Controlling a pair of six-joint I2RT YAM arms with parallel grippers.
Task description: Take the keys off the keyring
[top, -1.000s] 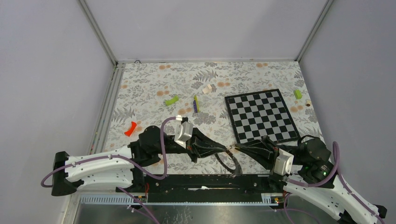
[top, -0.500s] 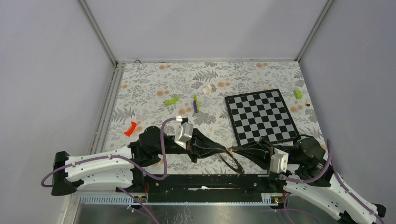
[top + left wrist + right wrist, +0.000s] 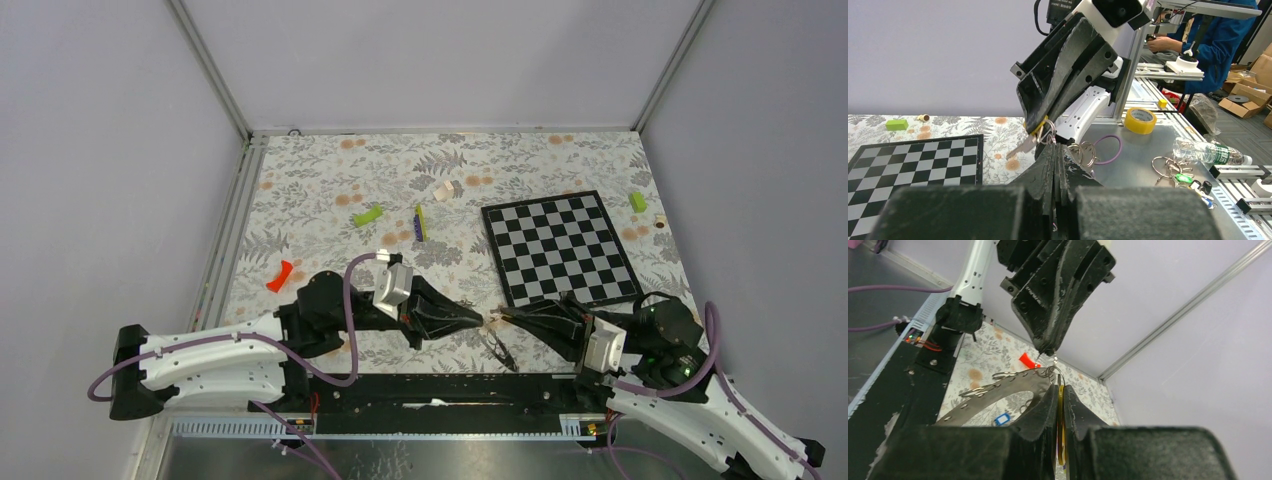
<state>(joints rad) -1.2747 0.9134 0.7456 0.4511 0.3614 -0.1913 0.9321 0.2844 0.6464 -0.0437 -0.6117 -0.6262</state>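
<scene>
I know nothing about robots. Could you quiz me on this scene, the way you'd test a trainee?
1. True or false: the left end effector and the right end effector both have their fingers spread wide.
2. The key tag pinched by the right end effector is: A red, B yellow, C blue.
3. Fill in: the chessboard lies nearer the ___ arm.

Key: 1 false, since both are closed; 2 B; 3 right.
</scene>
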